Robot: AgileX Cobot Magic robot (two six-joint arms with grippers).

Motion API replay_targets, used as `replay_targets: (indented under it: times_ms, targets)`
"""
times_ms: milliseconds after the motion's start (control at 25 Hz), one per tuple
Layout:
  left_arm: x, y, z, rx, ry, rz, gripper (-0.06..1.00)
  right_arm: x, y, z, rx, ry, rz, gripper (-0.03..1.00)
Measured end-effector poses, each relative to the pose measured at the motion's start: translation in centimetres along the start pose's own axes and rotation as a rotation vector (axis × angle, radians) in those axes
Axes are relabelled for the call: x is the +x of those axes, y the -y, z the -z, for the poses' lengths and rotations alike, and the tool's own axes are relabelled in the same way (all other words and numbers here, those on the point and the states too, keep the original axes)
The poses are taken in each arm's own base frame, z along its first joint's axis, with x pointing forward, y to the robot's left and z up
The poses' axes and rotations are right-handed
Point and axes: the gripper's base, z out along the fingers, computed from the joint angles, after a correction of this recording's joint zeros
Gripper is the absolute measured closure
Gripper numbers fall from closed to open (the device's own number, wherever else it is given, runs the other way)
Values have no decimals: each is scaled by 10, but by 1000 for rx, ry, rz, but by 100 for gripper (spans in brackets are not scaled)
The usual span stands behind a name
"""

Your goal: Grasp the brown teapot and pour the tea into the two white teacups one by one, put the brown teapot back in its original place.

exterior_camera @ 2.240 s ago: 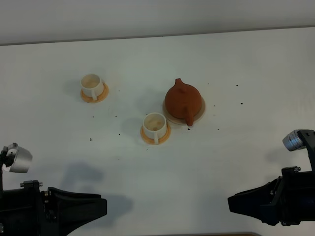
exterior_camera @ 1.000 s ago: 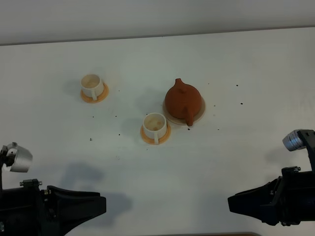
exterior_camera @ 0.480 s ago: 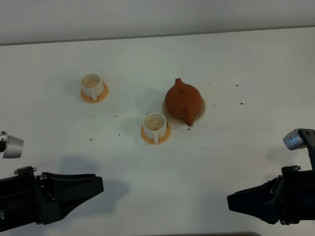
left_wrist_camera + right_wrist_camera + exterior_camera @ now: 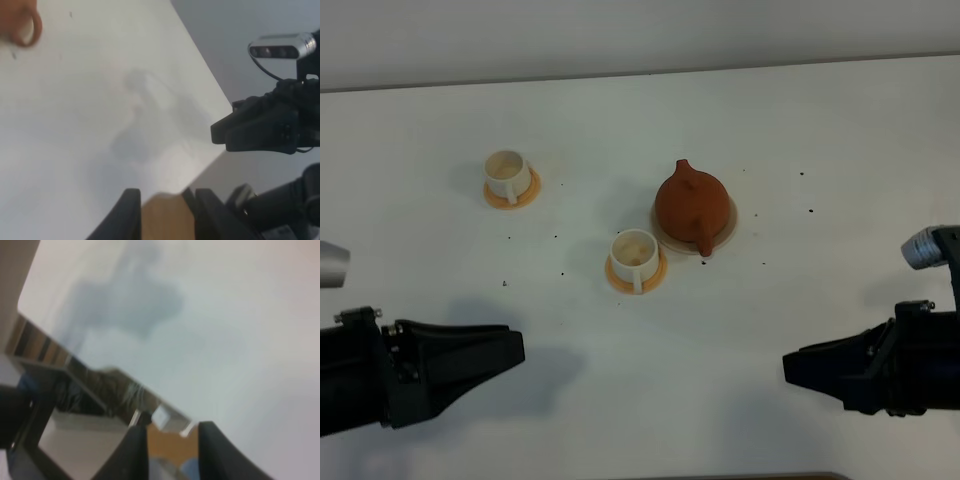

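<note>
Starting at your left fingers (image 4: 126,217): the two dark fingers stand apart with nothing between them, well above the near edge of the white counter (image 4: 820,140). Your right fingers (image 4: 136,450) stand apart in the same way, also empty, over the near edge on the other side. Both are well short of the tea things.

Farther out, near the middle of the counter, the brown teapot (image 4: 690,203) sits upright on its round beige trivet (image 4: 729,221), which shows as a thin pale rim around it. The pot is round, matte, reddish-brown clay. Its short spout points at the far edge and its curved loop handle points back toward the near edge.

Just left of the pot, and closer to the near edge, the nearer teacup (image 4: 634,250), small and white, stands on an orange-tan saucer (image 4: 656,274). The farther teacup (image 4: 505,171), also white, stands on a matching second saucer (image 4: 528,194), well apart from the pot to the left. Small dark specks (image 4: 810,211) dot the counter. Any lettering on the pot or cups is too small to make out.
</note>
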Motion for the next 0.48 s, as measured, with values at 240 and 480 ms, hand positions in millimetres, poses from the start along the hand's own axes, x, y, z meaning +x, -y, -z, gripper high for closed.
replay_targets:
  times_ms: [240,480]
  targets:
    - [-38,6,20,-224,-90,-63,68,-33,-3,7,74,81,73,73]
    - [-47,-5,42,-540,-217,-4,68,-62,-5,18,181,133,122,73]
